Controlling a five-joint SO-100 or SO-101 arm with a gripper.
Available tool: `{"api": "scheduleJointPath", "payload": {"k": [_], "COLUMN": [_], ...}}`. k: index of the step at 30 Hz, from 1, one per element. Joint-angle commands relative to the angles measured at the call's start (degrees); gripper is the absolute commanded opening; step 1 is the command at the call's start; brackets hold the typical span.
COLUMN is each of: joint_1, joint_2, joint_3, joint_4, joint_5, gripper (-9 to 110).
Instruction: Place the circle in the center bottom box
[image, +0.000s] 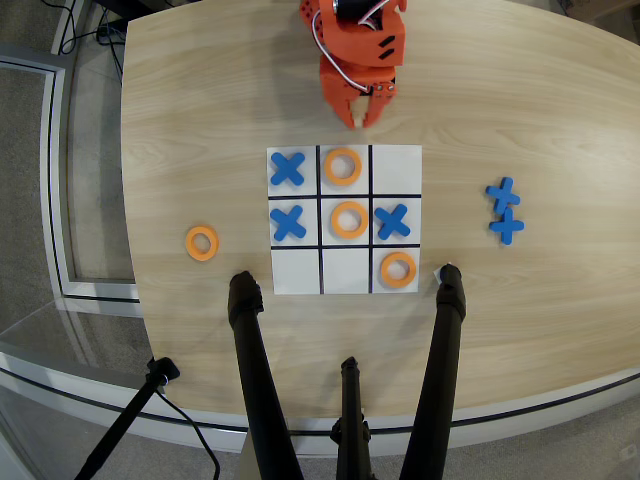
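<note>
In the overhead view, a nine-cell board (345, 290) is seen on a wooden table (520, 110), and it serves as the landmark here. The arm (362, 50) is found just beyond the board's top edge, its gripper (361, 118) hanging over bare wood with the fingertips brought together and nothing held.

The edge row nearest the arm holds an X (287, 169) at the left and a ring (342, 166) in its middle box (344, 150); the ring lies flat inside the lines. A second X (288, 221), a second ring (349, 219) and a third X (392, 222) fill the middle row. A third ring (398, 269) is seen in the right cell of the far row.

A loose ring (202, 243) lies on the table left of the board. Two spare Xs (504, 210) are seen to the right of it, touching each other.
</note>
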Motion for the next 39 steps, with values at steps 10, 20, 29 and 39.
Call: {"api": "scheduleJointPath", "payload": {"k": [10, 20, 29, 39], "joint_1": [23.7, 88.9, 94.1, 94.1], "joint_2": [2.3, 4.3, 4.3, 4.3], "joint_3": [3.3, 3.3, 3.3, 3.3], "joint_4": [1.8, 1.7, 1.8, 1.8], "joint_5": [0.1, 0.2, 0.2, 0.2], "gripper": [0, 0, 0, 0]}}
